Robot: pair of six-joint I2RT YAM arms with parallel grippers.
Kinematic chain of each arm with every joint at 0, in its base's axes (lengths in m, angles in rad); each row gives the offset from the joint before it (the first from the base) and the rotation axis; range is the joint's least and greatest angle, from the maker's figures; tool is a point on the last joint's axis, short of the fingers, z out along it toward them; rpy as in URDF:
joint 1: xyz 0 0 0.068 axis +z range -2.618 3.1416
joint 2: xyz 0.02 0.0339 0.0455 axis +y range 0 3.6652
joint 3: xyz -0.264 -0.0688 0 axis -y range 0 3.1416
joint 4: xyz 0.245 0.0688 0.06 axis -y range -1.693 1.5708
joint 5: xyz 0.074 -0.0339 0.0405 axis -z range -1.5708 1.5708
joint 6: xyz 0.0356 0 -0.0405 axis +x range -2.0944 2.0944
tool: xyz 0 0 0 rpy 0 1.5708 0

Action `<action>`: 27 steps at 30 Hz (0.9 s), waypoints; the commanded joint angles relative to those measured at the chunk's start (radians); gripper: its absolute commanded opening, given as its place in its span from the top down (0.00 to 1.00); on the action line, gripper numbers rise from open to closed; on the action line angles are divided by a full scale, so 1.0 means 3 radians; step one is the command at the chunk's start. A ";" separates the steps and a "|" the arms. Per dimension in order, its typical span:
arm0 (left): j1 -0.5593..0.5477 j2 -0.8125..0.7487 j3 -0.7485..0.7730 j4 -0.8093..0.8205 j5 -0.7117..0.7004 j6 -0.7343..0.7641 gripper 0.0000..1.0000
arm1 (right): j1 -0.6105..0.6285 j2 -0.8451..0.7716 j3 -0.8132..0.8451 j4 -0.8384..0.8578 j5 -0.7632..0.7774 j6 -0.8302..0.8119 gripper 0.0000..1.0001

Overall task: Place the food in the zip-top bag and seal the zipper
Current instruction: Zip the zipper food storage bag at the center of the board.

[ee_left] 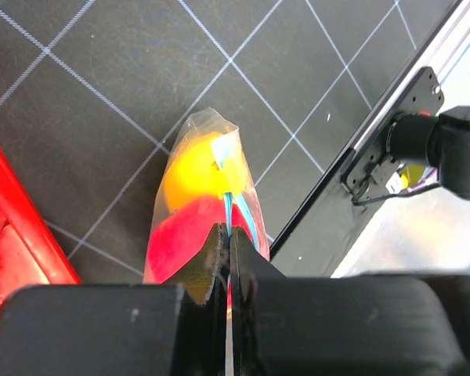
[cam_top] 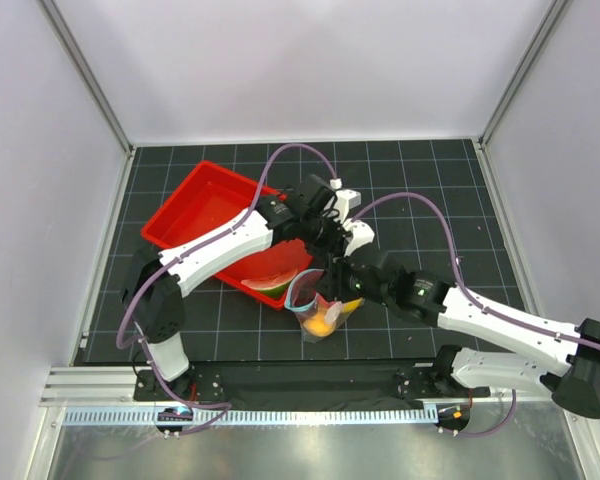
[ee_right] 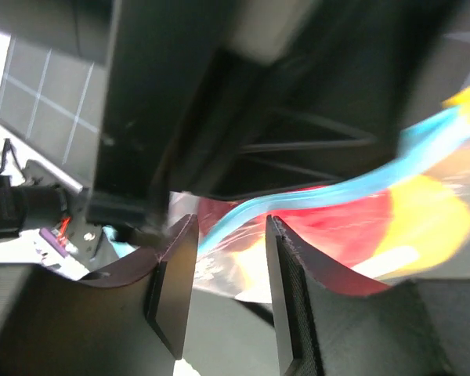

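Observation:
The zip-top bag (cam_top: 320, 316) hangs just in front of the tray, with a yellow lemon (ee_left: 189, 176) and a red apple (ee_left: 176, 243) inside it. My left gripper (ee_left: 229, 239) is shut on the bag's mouth, and the teal zipper (ee_left: 241, 210) runs out from between its jaws. My right gripper (ee_right: 229, 231) stands open close below the left one. The zipper (ee_right: 337, 192) curves past just beyond its fingertips (ee_right: 276, 231), untouched. A watermelon wedge (cam_top: 277, 284) lies at the near corner of the red tray.
The red tray (cam_top: 195, 205) sits on the dark gridded mat at the left, under the left arm. Both arms (cam_top: 450, 305) crowd the bag at the mat's middle front. The table's metal front rail (cam_top: 310, 412) runs close below.

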 commanded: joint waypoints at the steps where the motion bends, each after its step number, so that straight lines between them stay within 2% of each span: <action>1: 0.0011 -0.0228 -0.0048 -0.0076 0.0131 0.0262 1.00 | 0.0008 -0.0218 0.0118 0.0007 0.0321 -0.0262 0.52; 3: 0.0011 -0.0233 -0.0094 -0.0019 0.0131 0.0344 1.00 | 0.0003 -0.0310 0.0159 -0.0105 0.0429 -0.0401 0.52; 7: 0.0011 -0.0161 -0.0059 0.0001 0.0106 0.0431 1.00 | 0.0003 -0.0519 0.0149 -0.0121 0.0546 -0.0703 0.41; 9: 0.0011 -0.0146 -0.0054 0.0052 0.0085 0.0452 1.00 | 0.0003 -0.0622 0.0119 -0.0141 0.0776 -0.0825 0.37; 11: 0.0011 -0.0131 -0.0074 0.0093 0.0080 0.0477 1.00 | -0.0058 -0.0714 0.0098 -0.0182 0.0934 -0.0897 0.35; 12: 0.0011 -0.0136 -0.0084 0.0109 0.0080 0.0493 1.00 | -0.0246 -0.0720 0.0093 -0.0223 0.0991 -0.0903 0.35; 14: 0.0011 -0.0131 -0.0110 0.0139 0.0090 0.0539 1.00 | -0.0553 -0.0689 0.0083 -0.0259 0.0732 -0.0943 0.36; 15: 0.0011 -0.0131 -0.0115 0.0144 0.0090 0.0564 1.00 | -0.0985 -0.0699 0.0012 -0.0223 0.0306 -0.0954 0.36; 18: 0.0006 -0.0146 -0.0151 0.0160 0.0111 0.0636 1.00 | -0.1585 -0.0811 -0.0248 0.0078 -0.0336 -0.0903 0.37; 19: 0.0006 -0.0151 -0.0161 0.0185 0.0111 0.0661 1.00 | -0.1906 -0.0837 -0.0310 0.0160 -0.0768 -0.0898 0.39; 21: 0.0001 -0.0156 -0.0187 0.0201 0.0131 0.0692 1.00 | -0.2144 -0.0914 -0.0514 0.0522 -0.1292 -0.0857 0.41; 22: -0.0004 -0.0161 -0.0202 0.0231 0.0136 0.0707 1.00 | -0.2322 -0.0965 -0.0612 0.0706 -0.1876 -0.0826 0.42; 23: -0.0014 -0.0171 -0.0217 0.0247 0.0141 0.0748 1.00 | -0.2369 -0.1071 -0.0861 0.1188 -0.2115 -0.0735 0.42; 25: -0.0040 -0.0182 -0.0253 0.0308 0.0146 0.0799 1.00 | -0.2395 -0.1189 -0.1087 0.1672 -0.2306 -0.0500 0.40; 27: -0.0060 -0.0217 -0.0284 0.0354 0.0182 0.0876 1.00 | -0.2395 -0.1297 -0.1225 0.1812 -0.2240 -0.0519 0.40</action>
